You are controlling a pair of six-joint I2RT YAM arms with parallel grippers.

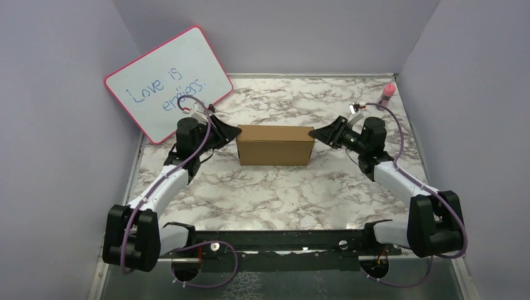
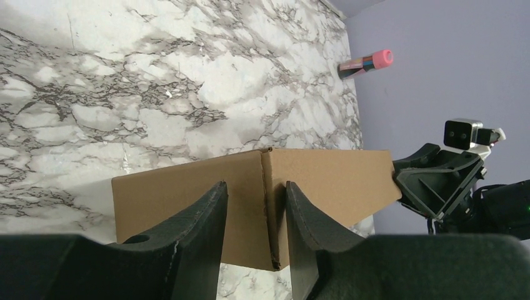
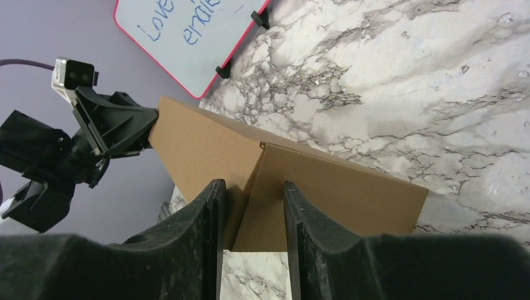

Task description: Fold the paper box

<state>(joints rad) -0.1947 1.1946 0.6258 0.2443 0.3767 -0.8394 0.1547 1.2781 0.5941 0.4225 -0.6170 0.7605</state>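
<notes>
paper box (image 1: 275, 145) spans the gap between both claws. its left end meets the tips of the left gripper (image 1: 232, 132), its right end those of the right gripper (image 1: 315, 135). on each, fingers stand part-way apart with a box corner showing in the gap; clamped or only touching, cannot tell.

top external: high above the near edge, looking down over the whole marble table (image 1: 275, 194)
left wrist: close, low, facing right along the paper box (image 2: 169, 187)
right wrist: close, low, facing left along it
shared: box in all three; wrist views each show the opposite camera (image 2: 463, 132)
</notes>
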